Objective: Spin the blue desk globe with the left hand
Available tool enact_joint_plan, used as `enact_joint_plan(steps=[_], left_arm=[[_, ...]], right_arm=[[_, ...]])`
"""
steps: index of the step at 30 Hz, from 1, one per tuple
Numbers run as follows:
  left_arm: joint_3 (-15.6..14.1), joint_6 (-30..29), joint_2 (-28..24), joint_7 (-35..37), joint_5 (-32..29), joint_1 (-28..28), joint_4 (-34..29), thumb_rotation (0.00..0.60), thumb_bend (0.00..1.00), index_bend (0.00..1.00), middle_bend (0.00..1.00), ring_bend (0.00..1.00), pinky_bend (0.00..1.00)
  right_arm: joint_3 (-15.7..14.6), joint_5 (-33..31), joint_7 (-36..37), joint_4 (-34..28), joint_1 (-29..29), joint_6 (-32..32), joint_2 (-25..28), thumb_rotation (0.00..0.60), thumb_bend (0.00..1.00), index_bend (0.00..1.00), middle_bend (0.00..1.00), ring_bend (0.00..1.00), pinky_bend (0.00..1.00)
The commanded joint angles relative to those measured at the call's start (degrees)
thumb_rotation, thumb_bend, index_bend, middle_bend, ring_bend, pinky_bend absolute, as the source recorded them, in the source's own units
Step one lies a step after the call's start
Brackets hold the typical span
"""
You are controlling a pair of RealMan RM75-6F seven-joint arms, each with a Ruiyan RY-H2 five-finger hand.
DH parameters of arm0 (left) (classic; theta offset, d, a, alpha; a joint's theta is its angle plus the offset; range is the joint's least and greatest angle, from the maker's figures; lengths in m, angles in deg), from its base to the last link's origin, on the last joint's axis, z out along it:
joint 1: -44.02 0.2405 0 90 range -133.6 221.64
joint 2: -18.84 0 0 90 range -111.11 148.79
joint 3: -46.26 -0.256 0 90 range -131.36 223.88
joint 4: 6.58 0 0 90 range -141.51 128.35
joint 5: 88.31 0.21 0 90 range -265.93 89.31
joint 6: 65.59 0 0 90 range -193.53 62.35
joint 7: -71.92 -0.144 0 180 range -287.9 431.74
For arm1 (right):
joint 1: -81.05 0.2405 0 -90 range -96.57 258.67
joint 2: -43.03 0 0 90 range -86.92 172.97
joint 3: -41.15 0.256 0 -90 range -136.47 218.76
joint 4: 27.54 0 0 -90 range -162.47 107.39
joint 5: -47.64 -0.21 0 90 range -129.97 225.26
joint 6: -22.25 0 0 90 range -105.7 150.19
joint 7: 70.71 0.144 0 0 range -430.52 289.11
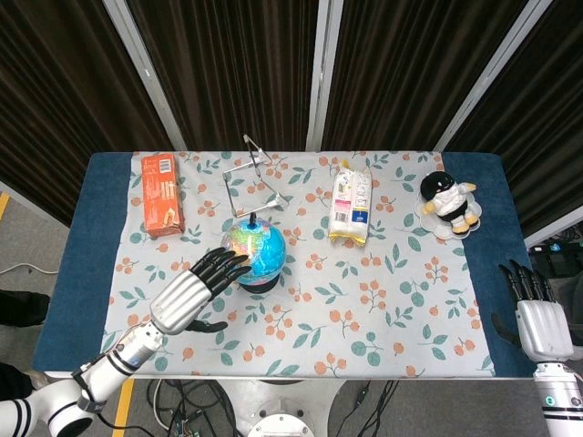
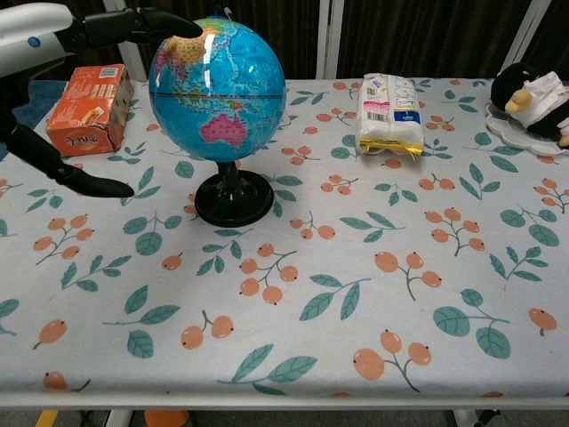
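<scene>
Chest view shows the left hand (image 2: 53, 36), fingers spread, fingertips touching the blue desk globe (image 2: 218, 78) at upper left of the worktop (image 2: 373, 302); pushing too hard could tip its stand

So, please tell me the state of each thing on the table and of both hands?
Blue desk globe: upright on its black stand.
Left hand: open, fingertips at the globe's upper left side.
Right hand: open, by the table's right edge, holding nothing.
Orange box: lying flat.
Snack bag: lying flat, sealed.
Penguin toy: sitting on a small plate.
Metal stand: standing behind the globe.
</scene>
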Motion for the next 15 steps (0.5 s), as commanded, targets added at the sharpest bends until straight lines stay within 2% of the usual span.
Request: enact_joint_plan(steps=[1,15], left_arm=[[0.0,0.1,0.0,0.1,-0.3,0.0,0.3,0.6,0.06,0.07,0.03,0.0,0.0],[-0.3,1.2,0.3,1.6,-3.1,0.4,2.6,0.6,0.05,0.07,0.03,0.0,0.0]], right_arm=[[0.0,0.0,0.0,0.0,0.0,0.0,0.0,0.6,0.28,0.0,0.0,0.0,0.0],[0.0,-0.2,-0.1,0.2,0.0,-0.3,-0.1,0.6,0.28,0.0,0.0,0.0,0.0]])
